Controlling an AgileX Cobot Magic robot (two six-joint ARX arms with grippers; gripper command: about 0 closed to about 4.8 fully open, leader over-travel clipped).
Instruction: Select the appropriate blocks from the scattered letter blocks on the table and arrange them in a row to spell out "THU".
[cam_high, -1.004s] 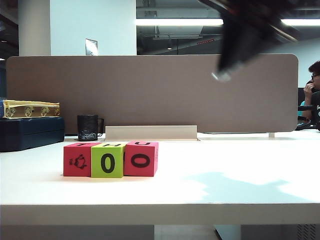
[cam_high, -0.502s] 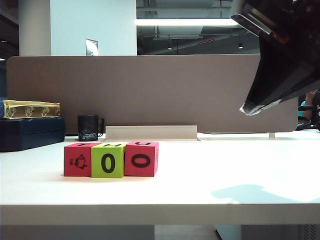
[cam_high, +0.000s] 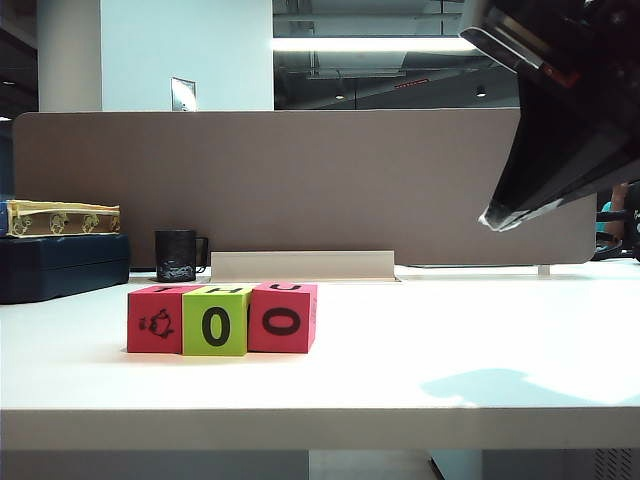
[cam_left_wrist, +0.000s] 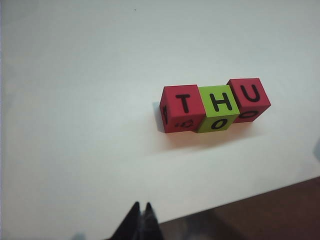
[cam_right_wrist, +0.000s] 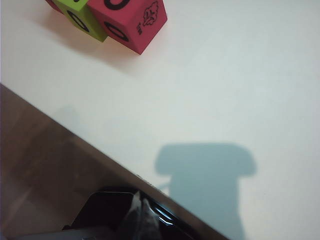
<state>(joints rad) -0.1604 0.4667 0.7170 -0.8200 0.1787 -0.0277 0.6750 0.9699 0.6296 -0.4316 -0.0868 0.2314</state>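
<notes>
Three letter blocks stand touching in a row on the white table (cam_high: 420, 340), left of its middle: a pinkish-red block (cam_high: 157, 320), a lime green block (cam_high: 215, 322) and a second pinkish-red block (cam_high: 283, 318). From the left wrist their tops read T (cam_left_wrist: 182, 107), H (cam_left_wrist: 218, 107), U (cam_left_wrist: 248, 97). My left gripper (cam_left_wrist: 141, 206) is shut and empty, raised over the table's front edge, well away from the row. My right gripper (cam_right_wrist: 138, 200) is also shut and empty, off the edge, with the red block (cam_right_wrist: 131, 22) far from it. The right arm (cam_high: 565, 110) looms dark at upper right.
A grey-brown divider panel (cam_high: 300, 185) closes the back of the table. In front of it stand a black mug (cam_high: 176, 255) and a pale low strip (cam_high: 300, 265). A dark case (cam_high: 60, 268) with a yellow box (cam_high: 60, 218) sits far left. A person (cam_high: 628, 180) sits at the right.
The dark right arm swung from the top middle toward the right and closer to the camera, then held still. Its shadow on the table shrank. The blocks have not moved.
</notes>
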